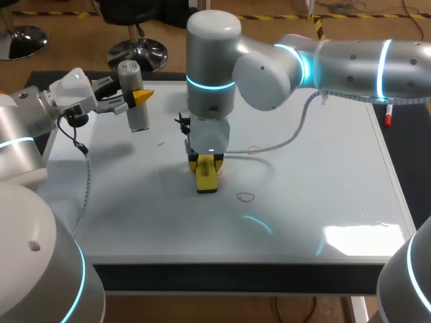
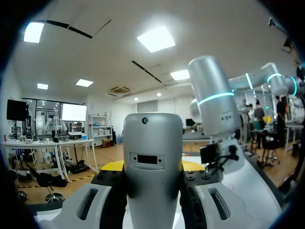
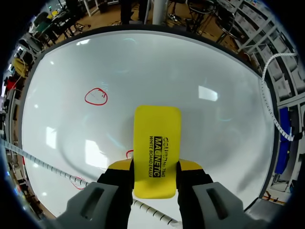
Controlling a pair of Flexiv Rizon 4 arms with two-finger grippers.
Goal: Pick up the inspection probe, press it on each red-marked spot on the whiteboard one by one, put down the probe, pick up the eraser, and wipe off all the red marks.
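The left gripper (image 1: 139, 98) has its jaws closed on the grey probe (image 1: 133, 94), which stands upright over the far left part of the whiteboard (image 1: 316, 182) on the desk (image 1: 236, 277). The right gripper (image 1: 205, 165) points straight down near the board's middle, its jaws clamped on the long sides of the yellow eraser (image 1: 206, 180), whose face is against the board. A red ring (image 3: 96, 96) lies ahead of the eraser, well apart from it, and a second red mark (image 3: 128, 153) peeks out at the eraser's edge.

yellow eraser (image 1: 206, 176) above whiteboard (image 1: 303, 202) beside red circle (image 1: 246, 197); grey probe (image 1: 135, 94) upright.
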